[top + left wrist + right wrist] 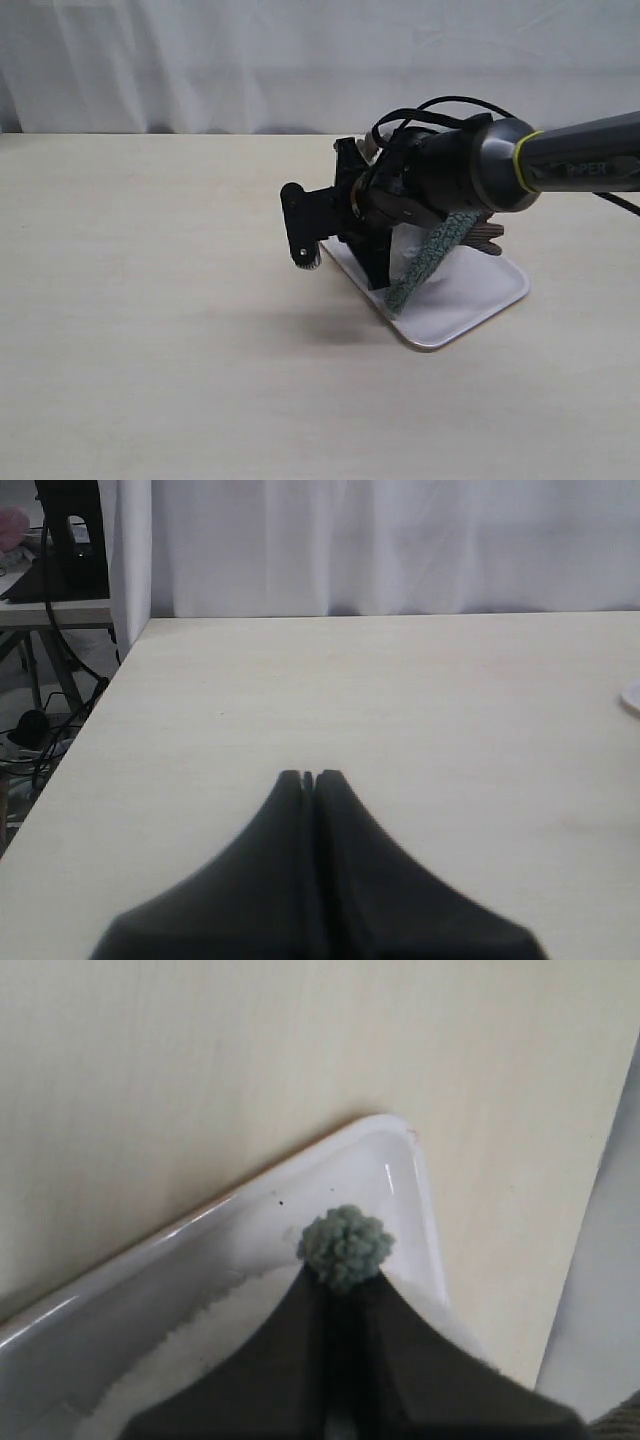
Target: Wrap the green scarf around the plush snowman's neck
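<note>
Right claw (345, 1285), angled down over white tray (400, 1160), pinches the green scarf (346, 1245).

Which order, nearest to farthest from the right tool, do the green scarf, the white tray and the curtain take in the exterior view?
1. The green scarf: its end is pinched in the right tool.
2. The white tray: on the table, just beneath the tool.
3. The curtain: at the back, behind the table's far edge.
</note>
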`<action>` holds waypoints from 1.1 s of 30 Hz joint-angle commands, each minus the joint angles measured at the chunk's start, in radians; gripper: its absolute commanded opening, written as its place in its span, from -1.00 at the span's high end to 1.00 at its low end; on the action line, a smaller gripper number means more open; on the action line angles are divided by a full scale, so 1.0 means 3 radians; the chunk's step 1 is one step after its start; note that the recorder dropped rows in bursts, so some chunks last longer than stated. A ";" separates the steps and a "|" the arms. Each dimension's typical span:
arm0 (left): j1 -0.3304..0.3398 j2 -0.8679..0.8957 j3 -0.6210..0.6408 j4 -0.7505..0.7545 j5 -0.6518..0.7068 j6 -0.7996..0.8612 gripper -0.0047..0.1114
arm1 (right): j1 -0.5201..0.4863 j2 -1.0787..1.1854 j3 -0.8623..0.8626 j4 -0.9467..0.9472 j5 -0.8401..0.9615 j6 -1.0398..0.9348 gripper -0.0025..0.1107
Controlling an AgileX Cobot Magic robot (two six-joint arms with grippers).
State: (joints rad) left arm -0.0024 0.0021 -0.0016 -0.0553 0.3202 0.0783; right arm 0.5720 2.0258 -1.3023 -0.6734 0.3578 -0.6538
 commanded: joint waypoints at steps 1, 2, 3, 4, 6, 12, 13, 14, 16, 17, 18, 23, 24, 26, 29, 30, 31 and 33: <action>-0.0018 -0.0007 0.0005 0.0003 -0.0042 -0.0016 0.92 | 0.0002 -0.0143 0.0002 0.0001 0.0023 0.0249 0.65; -0.0018 -0.0007 0.0005 0.0003 -0.0042 -0.0016 0.92 | 0.0002 -0.0165 0.0002 0.0001 0.0023 0.0274 0.51; -0.0018 -0.0007 0.0005 0.0003 -0.0042 -0.0016 0.92 | 0.0002 -0.0190 0.0002 0.0001 0.0023 0.0319 0.35; -0.0018 -0.0007 0.0005 0.0003 -0.0042 -0.0016 0.92 | 0.0002 -0.0207 0.0002 0.0001 0.0036 0.0353 0.17; -0.0018 -0.0007 0.0005 0.0003 -0.0042 -0.0016 0.92 | 0.0002 -0.0231 0.0002 0.0032 0.0061 0.0453 -0.13; -0.0018 -0.0007 0.0005 0.0003 -0.0042 -0.0016 0.92 | 0.0102 -0.0335 0.0002 0.0040 0.0378 0.1020 -0.36; -0.0018 -0.0007 0.0005 0.0003 -0.0042 -0.0016 0.92 | 0.0117 -0.0372 0.0002 0.0040 0.0436 0.1137 -0.36; -0.0018 -0.0007 0.0005 0.0003 -0.0042 -0.0016 0.92 | 0.0148 -0.0406 0.0002 0.0067 0.0483 0.1251 -0.36; -0.0018 -0.0007 0.0005 0.0003 -0.0042 -0.0016 0.92 | 0.0180 -0.0479 0.0002 0.0104 0.0584 0.1427 -0.36; -0.0018 -0.0007 0.0005 0.0003 -0.0042 -0.0016 0.92 | 0.0198 -0.0523 0.0002 0.0112 0.0626 0.1490 -0.35; -0.0018 -0.0007 0.0005 0.0003 -0.0042 -0.0016 0.92 | 0.0220 -0.0563 0.0002 0.0128 0.0657 0.1541 -0.34; -0.0018 -0.0007 0.0005 0.0003 -0.0042 -0.0016 0.92 | 0.0426 -0.0865 0.0002 0.0143 0.0760 0.1857 -0.28; -0.0018 -0.0007 0.0005 0.0003 -0.0042 -0.0016 0.92 | 0.0469 -0.0924 0.0002 0.0143 0.0730 0.1976 -0.28; -0.0018 -0.0007 0.0005 0.0003 -0.0042 -0.0016 0.92 | 0.0509 -0.1059 -0.0048 0.0103 0.0685 0.2562 -0.28; -0.0018 -0.0007 0.0005 0.0003 -0.0042 -0.0016 0.92 | 0.0509 -0.1219 -0.0230 0.0248 0.1015 0.3286 -0.15; -0.0018 -0.0007 0.0005 0.0003 -0.0042 -0.0016 0.92 | 0.0509 -0.1259 -0.0277 0.0341 0.1165 0.3286 -0.09; -0.0018 -0.0007 0.0005 0.0003 -0.0042 -0.0016 0.92 | 0.0509 -0.1300 -0.0344 0.0419 0.1388 0.3278 -0.03; -0.0018 -0.0007 0.0005 0.0003 -0.0042 -0.0016 0.92 | 0.0490 -0.1365 -0.0422 0.0445 0.1811 0.3252 -0.01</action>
State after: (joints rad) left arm -0.0024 0.0021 -0.0016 -0.0553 0.3202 0.0783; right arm 0.7244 1.6464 -1.3976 -0.5739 0.7298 0.2898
